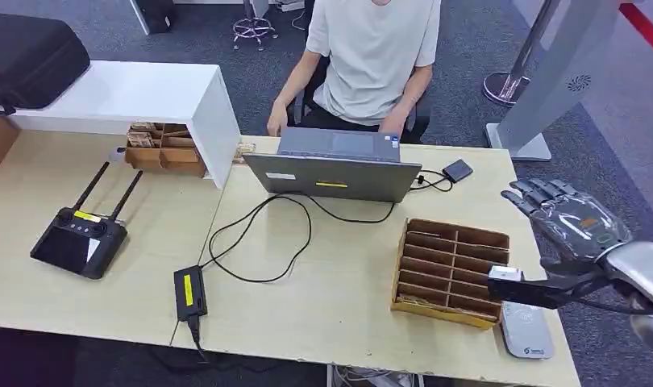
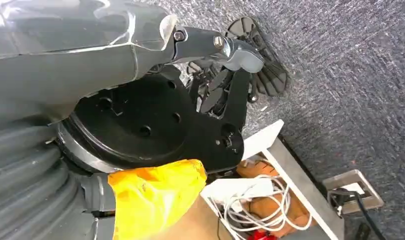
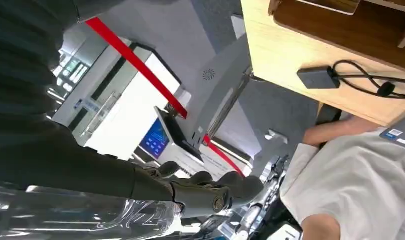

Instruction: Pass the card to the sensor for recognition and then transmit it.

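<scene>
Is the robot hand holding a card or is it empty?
Empty. The right robot hand hangs beside the table with fingers spread, nothing in them. No card shows in the divided box either.

Even, bright indoor light with soft shadows on the desk [image 1: 347, 282]; wrist views are sharp, with glare on silver casings.

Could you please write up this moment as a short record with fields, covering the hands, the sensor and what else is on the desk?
right hand: raised beside the desk's right end, fingers spread, holding nothing visible
left hand: hanging low over the carpet, nothing in it
card: cannot tell where it is
sensor: grey card reader flat at the desk's near right corner
divider tray: brown compartmented box just left of the reader
laptop: open, facing a seated person
other items: black controller with two antennas, power adapter
</scene>
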